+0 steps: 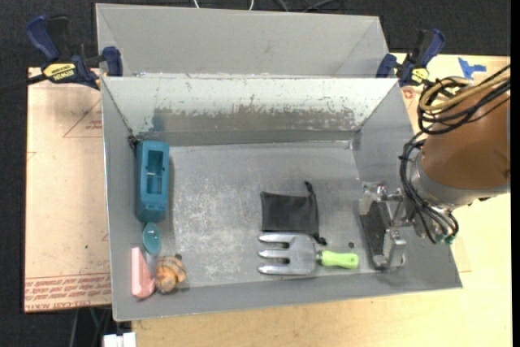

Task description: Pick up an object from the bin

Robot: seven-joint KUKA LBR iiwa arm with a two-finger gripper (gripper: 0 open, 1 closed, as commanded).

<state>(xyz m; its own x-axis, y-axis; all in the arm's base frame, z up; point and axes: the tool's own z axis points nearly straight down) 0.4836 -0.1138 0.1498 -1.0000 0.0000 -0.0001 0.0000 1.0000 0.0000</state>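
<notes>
My gripper (386, 258) hangs low at the bin's right side, close to the right wall, its two fingers apart with nothing between them. Just to its left lies a small metal garden fork (288, 254) with a green handle (338, 260); the handle's end points at the gripper, a short gap away. A black flat pouch (288, 212) lies just behind the fork's tines.
Along the left wall lies a blue box-shaped thing (153, 179). In the front left corner sit a small teal piece (151, 238), a pink bar (140, 273) and a brown shell-like lump (169, 274). The arm with its cables reaches in from the right.
</notes>
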